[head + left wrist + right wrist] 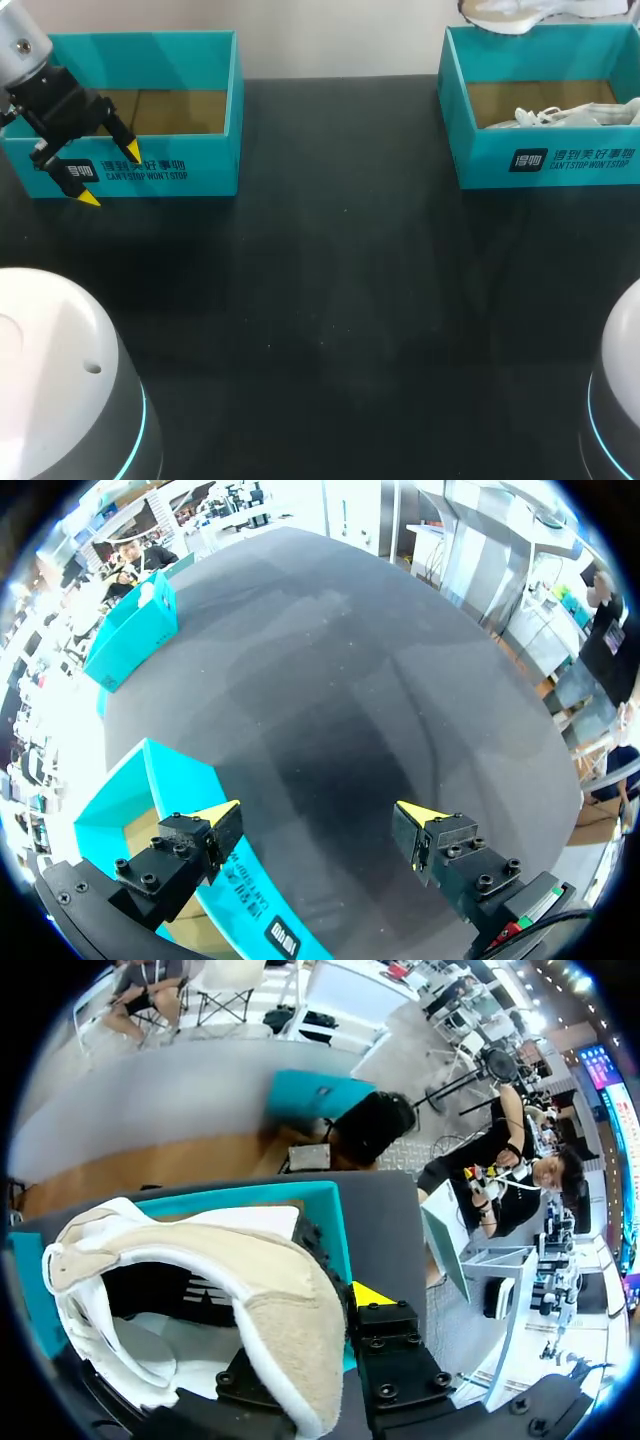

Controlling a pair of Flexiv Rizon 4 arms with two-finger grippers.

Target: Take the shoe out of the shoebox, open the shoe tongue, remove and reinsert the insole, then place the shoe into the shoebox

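Black surface (330, 300) carries two teal boxes. The shoe (200, 1260) hangs above the right shoebox (540, 160), its padded heel collar gripped by the right fingers (390, 1330): one yellow tip shows just beside the collar, the other is hidden behind it. Done well, I judge, this lift clears the box wall before the shoe is set sole-down. The left fingers (430, 830) stand spread and empty over the left shoebox (150, 170) front wall, well apart from the shoe.

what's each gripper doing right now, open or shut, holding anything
left gripper: open, holding nothing
right gripper: shut on the shoe, gripping its collar
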